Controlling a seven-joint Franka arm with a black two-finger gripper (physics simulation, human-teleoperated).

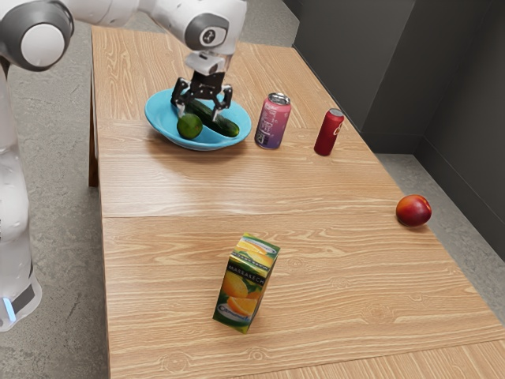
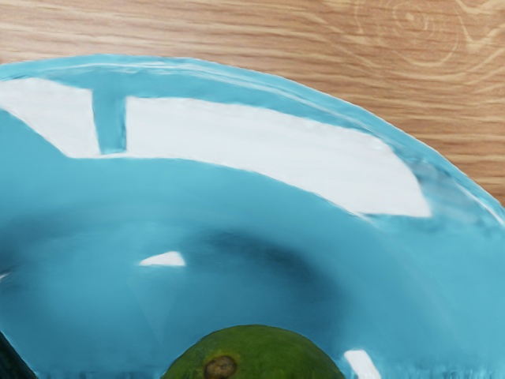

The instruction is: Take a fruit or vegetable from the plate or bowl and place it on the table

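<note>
Your black two-finger gripper (image 1: 198, 116) is spread, grasping nothing, over the glossy blue bowl (image 1: 161, 122), where the round green fruit (image 1: 189, 126) sits just to its exterior-camera side, beside the long dark-green cucumber (image 1: 224, 125) slanting down toward the exterior view's right.

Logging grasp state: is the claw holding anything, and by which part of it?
Nothing held. The claw is spread open at the blue bowl; cucumber and green fruit are ungripped.

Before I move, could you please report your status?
Gripper open, low at blue bowl. Lime and cucumber both in bowl, ungripped. Cucumber close beside lime, may crowd the grasp.
</note>
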